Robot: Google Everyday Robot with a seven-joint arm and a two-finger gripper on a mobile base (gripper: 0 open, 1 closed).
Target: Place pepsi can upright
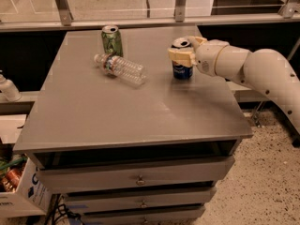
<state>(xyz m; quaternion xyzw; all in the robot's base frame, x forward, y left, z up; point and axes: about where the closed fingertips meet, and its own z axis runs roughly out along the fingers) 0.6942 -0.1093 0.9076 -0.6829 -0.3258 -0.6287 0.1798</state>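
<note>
Your tool (181, 53) was opening around the pepsi can (182, 71) near its rim, upper right of the frame, the can upright on the surface (140, 118). You needed to check its base sat flat, then finish releasing and withdraw without nudging it.

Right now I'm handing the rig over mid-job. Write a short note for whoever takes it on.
Gripper: at the right rear of the table, opening around the upper part of the Pepsi can.
Pepsi can: upright, and its base looks to be resting on the table.
Others: the green can stands at the rear left, and the bottle lies on its side in front of it. Both are apart from the Pepsi can.
Done: the Pepsi can is upright.
Left: finish opening the gripper and draw back without tipping the can.
</note>
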